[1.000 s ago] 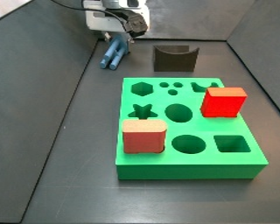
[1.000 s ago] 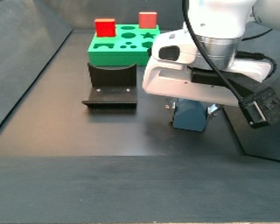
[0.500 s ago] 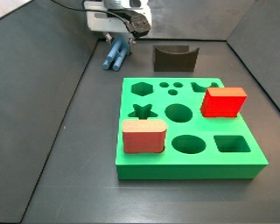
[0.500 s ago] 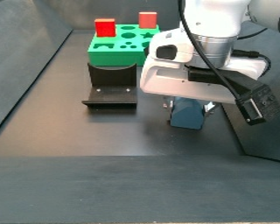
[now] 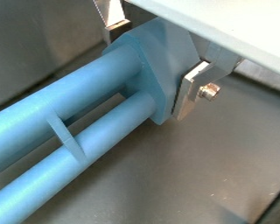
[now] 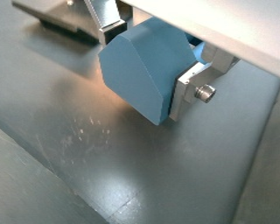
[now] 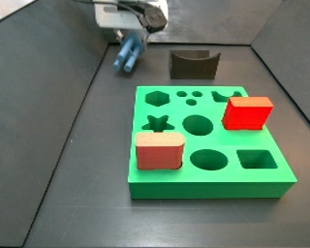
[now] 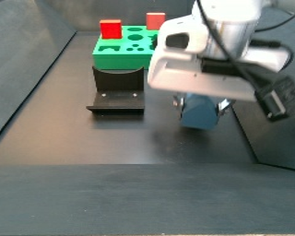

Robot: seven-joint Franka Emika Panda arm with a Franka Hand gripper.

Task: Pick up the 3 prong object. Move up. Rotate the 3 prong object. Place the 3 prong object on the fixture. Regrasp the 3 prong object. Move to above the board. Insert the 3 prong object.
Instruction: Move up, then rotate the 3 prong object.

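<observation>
My gripper (image 7: 129,27) is shut on the 3 prong object (image 7: 125,54), a grey-blue ribbed piece, at the back left of the floor, left of the fixture (image 7: 193,64). In both wrist views the silver fingers (image 5: 194,84) clamp the object's end block (image 6: 146,70); its long ribs (image 5: 73,114) run away from the gripper (image 5: 152,52). In a side view the gripper (image 8: 202,96) holds the object (image 8: 202,112) a little above the floor, right of the fixture (image 8: 117,95). The green board (image 7: 209,190) lies in front.
A red cube (image 7: 248,112) and a salmon-pink block (image 7: 159,151) stand on the board. Both also show in a side view, the cube (image 8: 111,29) and the block (image 8: 155,19) on the far board (image 8: 123,57). Dark walls bound the floor.
The gripper has risen a little with the 3 prong object held in it. The board, blocks and fixture have not moved.
</observation>
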